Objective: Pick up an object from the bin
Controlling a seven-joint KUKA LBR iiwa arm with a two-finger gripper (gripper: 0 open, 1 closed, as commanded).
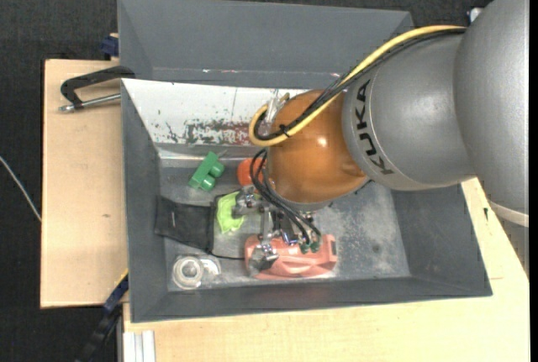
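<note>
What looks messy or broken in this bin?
The grey metal bin's pale back wall has dark reddish specks and streaks, like smeared dirt or scuffs. The green plastic block, black flat piece and salmon-pink plastic thing just lie loose; none looks broken.

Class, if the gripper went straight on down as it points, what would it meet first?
Probably the pink plastic thing lying at the front wall of the bin, directly under the gripper. How far above it the gripper is cannot be judged.
</note>
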